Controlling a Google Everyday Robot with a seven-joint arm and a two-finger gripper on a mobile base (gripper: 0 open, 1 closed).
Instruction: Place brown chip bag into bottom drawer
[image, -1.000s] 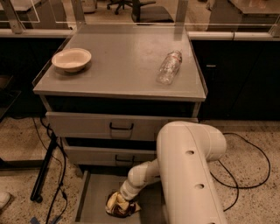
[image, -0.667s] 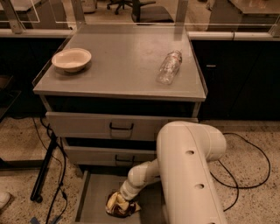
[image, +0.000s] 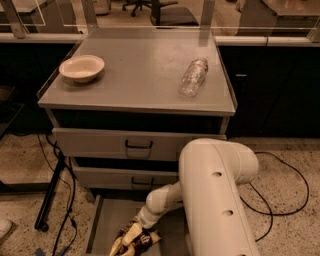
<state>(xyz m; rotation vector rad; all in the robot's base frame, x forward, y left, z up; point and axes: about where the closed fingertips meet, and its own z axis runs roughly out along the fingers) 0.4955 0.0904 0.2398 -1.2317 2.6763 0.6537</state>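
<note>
the gripper (image: 136, 234) is reaching low into the open bottom drawer (image: 106, 220), toward its front, so the brown chip bag (image: 130, 243) is sitting at its tip just over the drawer floor. it is parted, not clamped on the bag.

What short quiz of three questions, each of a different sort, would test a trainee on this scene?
1. True or false: the clear bottle stands upright.
2. Where is the pincer? A) over the bottle; B) low, at the brown chip bag, over the bottom drawer; C) at a drawer handle.
3. Fill in: the bowl and the bottle rest on the cabinet's ____.
Key: 1 false, it lies on its side; 2 B; 3 top.
</note>
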